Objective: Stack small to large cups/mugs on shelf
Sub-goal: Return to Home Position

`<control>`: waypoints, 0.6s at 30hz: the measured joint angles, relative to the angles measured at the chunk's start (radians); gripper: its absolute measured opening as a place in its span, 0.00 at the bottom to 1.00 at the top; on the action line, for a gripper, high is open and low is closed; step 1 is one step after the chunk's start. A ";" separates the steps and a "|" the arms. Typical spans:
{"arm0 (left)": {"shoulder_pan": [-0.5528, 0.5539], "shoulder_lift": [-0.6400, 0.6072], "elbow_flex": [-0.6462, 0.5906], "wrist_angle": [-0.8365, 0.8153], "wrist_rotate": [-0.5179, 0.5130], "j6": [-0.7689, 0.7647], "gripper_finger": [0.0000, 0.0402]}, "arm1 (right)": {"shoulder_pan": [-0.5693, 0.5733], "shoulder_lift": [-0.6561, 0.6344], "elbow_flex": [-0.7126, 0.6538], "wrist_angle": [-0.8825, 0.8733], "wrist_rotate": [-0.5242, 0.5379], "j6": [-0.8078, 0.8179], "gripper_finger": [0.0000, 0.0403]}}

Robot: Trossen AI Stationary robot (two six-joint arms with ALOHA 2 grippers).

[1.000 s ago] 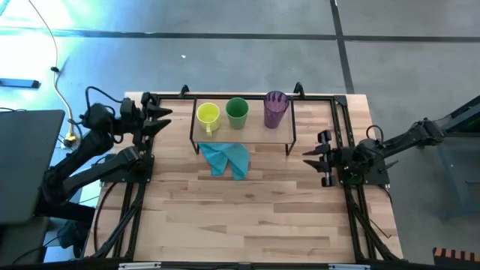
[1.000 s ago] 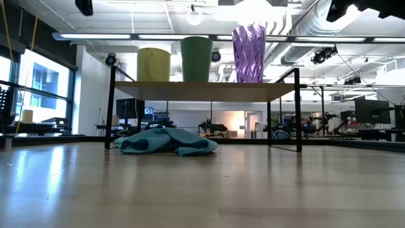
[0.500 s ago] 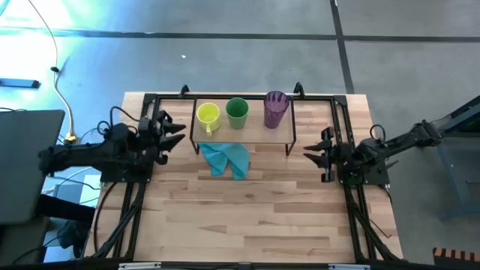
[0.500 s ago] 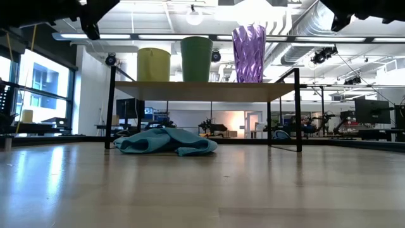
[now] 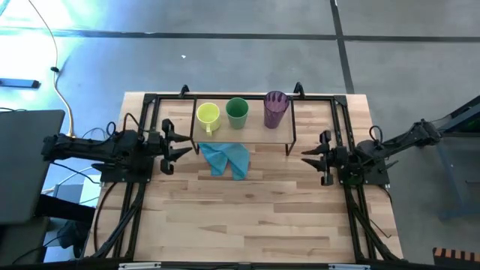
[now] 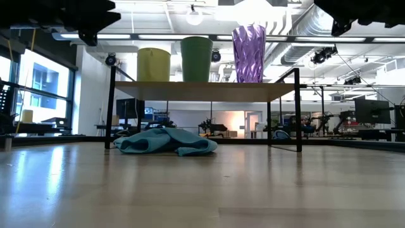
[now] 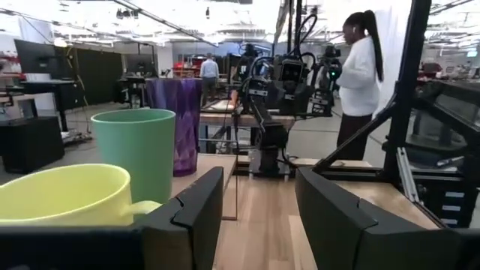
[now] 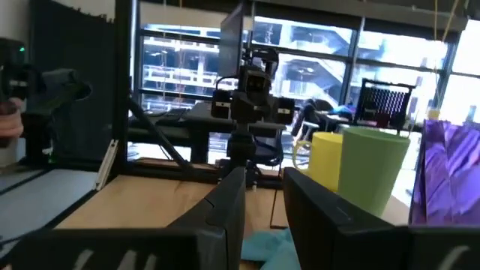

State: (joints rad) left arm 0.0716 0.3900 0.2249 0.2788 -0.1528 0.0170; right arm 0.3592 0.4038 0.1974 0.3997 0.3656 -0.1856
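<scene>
Three cups stand in a row on the shelf [image 5: 251, 126], a light-wood board on thin dark legs at the table's far side. They are the yellow-green mug [image 5: 208, 116], the green cup [image 5: 237, 111] and the purple tumbler [image 5: 274, 108], each resting on its base. The low view shows them side by side, apart: mug [image 6: 154, 64], cup [image 6: 197, 59], tumbler [image 6: 249, 54]. My left gripper [image 5: 180, 145] hovers open at the shelf's left end, pointing level toward the table's right. My right gripper [image 5: 309, 157] hovers open right of the shelf, pointing toward the table's left. Neither holds anything.
A crumpled light blue cloth [image 5: 227, 157] lies on the table under and just in front of the shelf's near edge. Black rails [image 5: 341, 127] frame the table's sides. The near half of the wooden tabletop [image 5: 240, 217] is bare. People stand in the room beyond [image 7: 358, 71].
My left gripper has swung from the table's far left corner toward the near edge and down, turning from a slant to point level toward the table's right, beside the shelf's left end. The cups and the cloth have not moved.
</scene>
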 joint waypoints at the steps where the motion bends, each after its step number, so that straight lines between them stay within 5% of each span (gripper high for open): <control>1: 0.000 -0.013 0.000 -0.018 0.001 -0.002 0.39 | 0.005 -0.001 0.000 0.000 0.000 -0.016 0.21; 18: 0.000 -0.192 0.000 -0.178 0.079 -0.022 0.39 | 0.028 -0.107 0.000 -0.114 0.001 -0.156 0.21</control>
State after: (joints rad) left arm 0.0715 0.1976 0.2253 0.1007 -0.0735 -0.0054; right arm 0.3874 0.2964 0.1974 0.2861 0.3668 -0.3420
